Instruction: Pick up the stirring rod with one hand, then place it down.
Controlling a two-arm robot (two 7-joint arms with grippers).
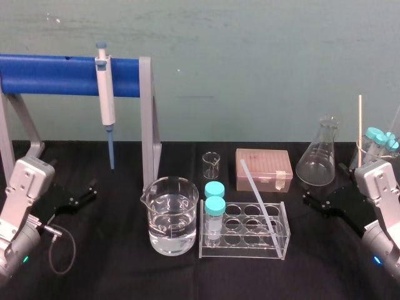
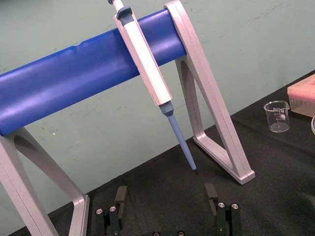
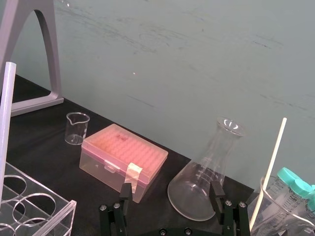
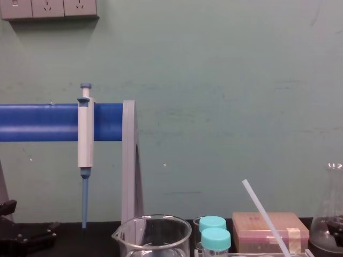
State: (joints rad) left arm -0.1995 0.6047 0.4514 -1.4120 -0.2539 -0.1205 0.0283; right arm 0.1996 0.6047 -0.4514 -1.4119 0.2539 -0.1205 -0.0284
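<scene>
Even, diffuse light, moderate brightness. Shadows on the black surface (image 1: pixel 106 275) faint. Soft glints on beaker (image 1: pixel 172 215), toward 7 o'clock.

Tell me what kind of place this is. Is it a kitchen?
Probably a science lab, not a kitchen. A pipette hangs from a blue rack, a beaker of clear liquid sits on the black table, and a glass flask stands farther right.

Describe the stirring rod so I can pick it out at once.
Find the clear test-tube rack at the table's centre, right of the water-filled beaker. The stirring rod is the translucent white rod leaning slantwise in it. Unlike the thinner cream stick standing upright at the far right, it is thicker and tilted.
</scene>
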